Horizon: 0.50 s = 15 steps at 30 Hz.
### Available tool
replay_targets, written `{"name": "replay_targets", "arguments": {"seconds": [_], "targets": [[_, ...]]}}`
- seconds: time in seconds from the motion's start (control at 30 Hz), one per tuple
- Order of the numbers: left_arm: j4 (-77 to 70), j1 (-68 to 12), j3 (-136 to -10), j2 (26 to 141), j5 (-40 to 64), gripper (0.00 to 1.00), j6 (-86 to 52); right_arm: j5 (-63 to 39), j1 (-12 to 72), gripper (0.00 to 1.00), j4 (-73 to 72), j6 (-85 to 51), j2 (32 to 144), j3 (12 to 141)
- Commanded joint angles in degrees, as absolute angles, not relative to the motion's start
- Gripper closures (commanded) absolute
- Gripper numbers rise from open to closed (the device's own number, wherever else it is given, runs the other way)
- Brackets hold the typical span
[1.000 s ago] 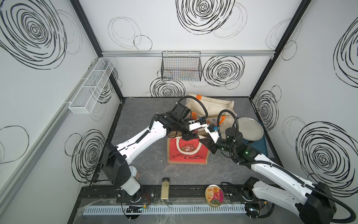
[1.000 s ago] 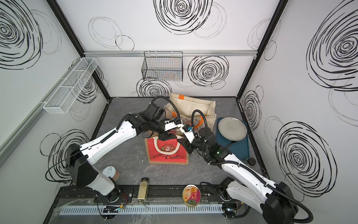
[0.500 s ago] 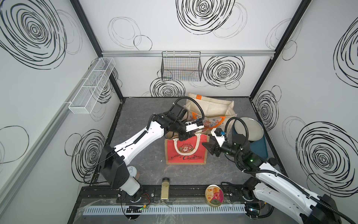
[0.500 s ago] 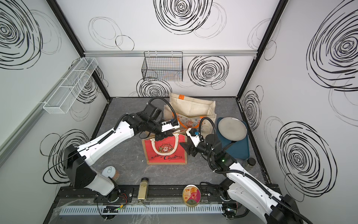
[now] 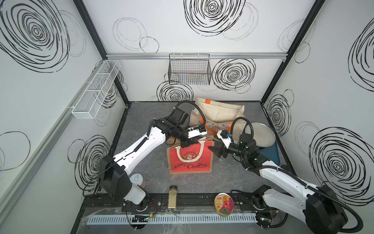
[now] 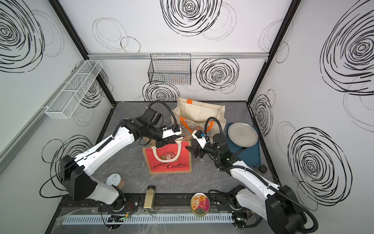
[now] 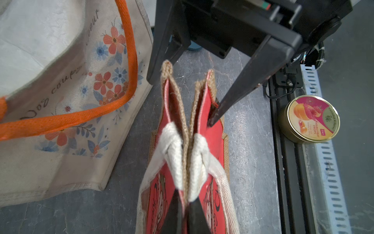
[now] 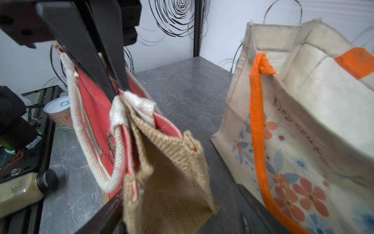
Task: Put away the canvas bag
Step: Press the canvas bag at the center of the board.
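Okay, grey table; cream floral tote stands at the back. Red Christmas bag upright mid-table just in front, top rim clamped by left tool. Right tool spread wide, jaws either side of the bag's end.

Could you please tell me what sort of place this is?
Most likely a robot lab test cell, not a home: white walls with drawn black spirals box in a grey tabletop, the left arm and right arm stand on a black front rail, and a black wire basket hangs on the back wall.
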<state>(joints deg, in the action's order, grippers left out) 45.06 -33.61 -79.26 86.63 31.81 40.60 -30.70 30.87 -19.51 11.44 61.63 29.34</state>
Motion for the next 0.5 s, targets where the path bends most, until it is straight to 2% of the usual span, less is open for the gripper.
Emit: {"name": "replay_targets", "arguments": {"seconds": [0.0,0.13,0.23,0.37,0.43,0.47], "targets": [[44.67,-33.53,-78.52,85.42,35.58,1.0,42.19,-38.42,30.63,0.2,-20.53,14.33,64.86,34.19],[43.88,-33.49,-77.97,86.19,36.42,1.0,42.09,-40.96,30.91,0.22,-25.21,15.47,67.78,33.95],[43.11,-33.11,-77.87,86.33,36.06,1.0,41.3,-41.95,30.96,0.3,-24.34,16.36,69.53,34.55],[40.37,-30.88,-76.59,84.9,36.69,1.0,39.01,-42.71,30.69,0.54,-21.8,14.35,70.23,34.53],[39.62,-30.66,-76.11,84.29,35.27,1.0,38.24,-42.81,30.68,0.81,-24.81,13.67,70.14,32.61],[39.86,-30.91,-76.26,84.33,34.61,0.95,38.23,-43.3,30.67,0.89,-25.75,13.71,70.3,32.27]]}}
